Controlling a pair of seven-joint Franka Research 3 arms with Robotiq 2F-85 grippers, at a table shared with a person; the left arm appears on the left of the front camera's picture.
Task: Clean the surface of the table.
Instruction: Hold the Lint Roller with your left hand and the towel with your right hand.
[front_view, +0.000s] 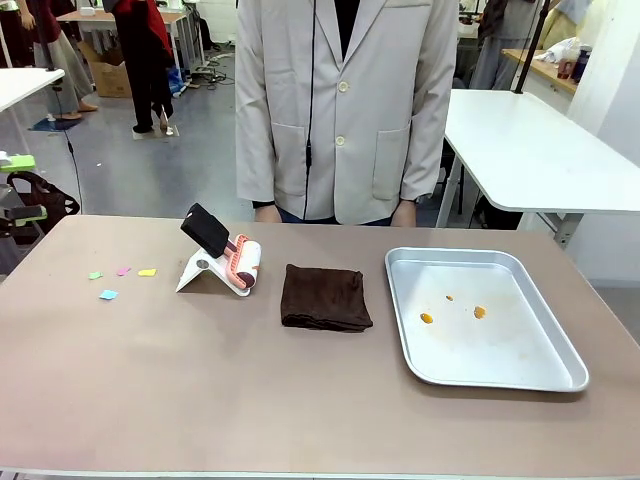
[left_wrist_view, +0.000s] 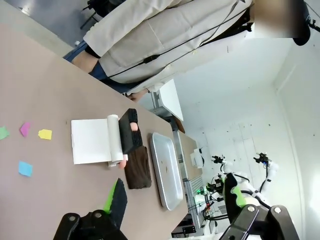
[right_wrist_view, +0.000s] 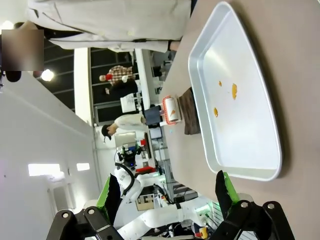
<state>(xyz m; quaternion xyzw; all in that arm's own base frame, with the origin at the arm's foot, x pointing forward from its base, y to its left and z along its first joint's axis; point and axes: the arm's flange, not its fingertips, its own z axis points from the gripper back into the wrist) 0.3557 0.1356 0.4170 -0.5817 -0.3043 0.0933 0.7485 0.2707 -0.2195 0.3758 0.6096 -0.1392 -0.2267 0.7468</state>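
Wide taupe table (front_view: 300, 400), not yet cleaned, beneath a folded brown cloth (front_view: 325, 297); silver tray (front_view: 450, 251) with orange crumbs (front_view: 427, 318) right of the cloth, left gripper (left_wrist_view: 175, 195) and right gripper (right_wrist_view: 169, 192) spread open and empty, lint roller (front_view: 240, 262) just left of the cloth, coloured paper scraps (front_view: 147, 272) farther left.

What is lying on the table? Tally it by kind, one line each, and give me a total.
Paper scraps: 4
Lint roller: 1
Brown cloth: 1
Metal tray: 1
Orange spots in the tray: 3
Total: 10
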